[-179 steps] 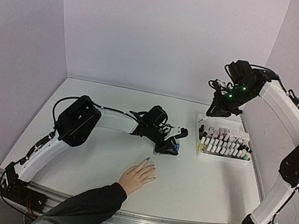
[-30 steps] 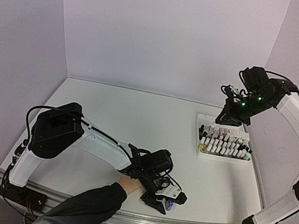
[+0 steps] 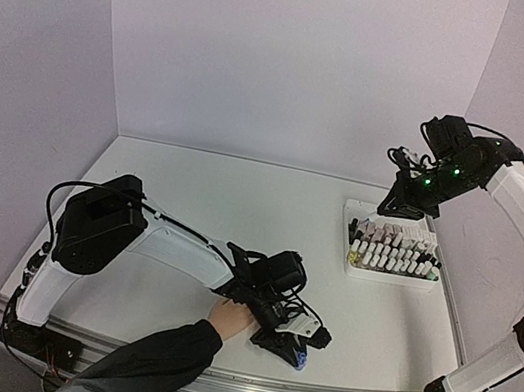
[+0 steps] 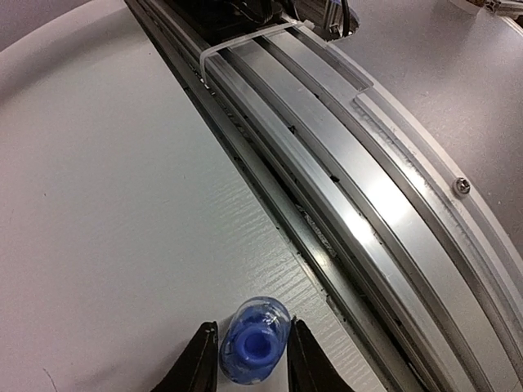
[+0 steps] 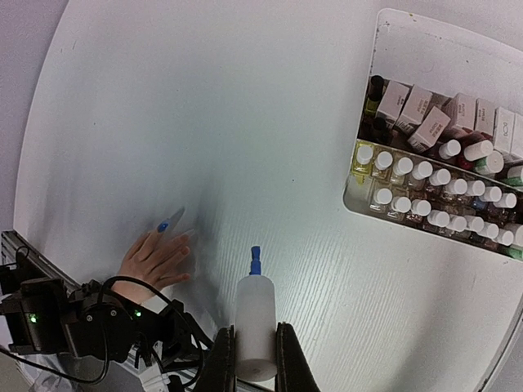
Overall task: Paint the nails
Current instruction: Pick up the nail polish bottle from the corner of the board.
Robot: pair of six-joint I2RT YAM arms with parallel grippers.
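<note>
A light-skinned hand (image 5: 154, 263) in a dark sleeve lies flat near the table's front edge. One of its nails (image 5: 163, 227) is painted blue; the others look bare pinkish. In the top view my left arm covers most of the hand (image 3: 232, 321). My left gripper (image 4: 251, 325) is just right of the hand, shut on an uncapped blue polish bottle (image 4: 255, 343) that stands on the table. High over the table's right side, my right gripper (image 5: 256, 329) is shut on the white cap (image 5: 257, 318), whose blue brush tip (image 5: 255, 261) points forward.
A white tray (image 3: 348, 234) packed with several small polish bottles and boxes stands at the right, under my right arm. An aluminium rail (image 4: 368, 204) runs along the table's front edge, close beyond the blue bottle.
Six seconds ago the left gripper was at mid-table; now it is at the front edge beside the hand. Over the last second its jaws kept hold of the blue bottle. The right arm barely moved.
</note>
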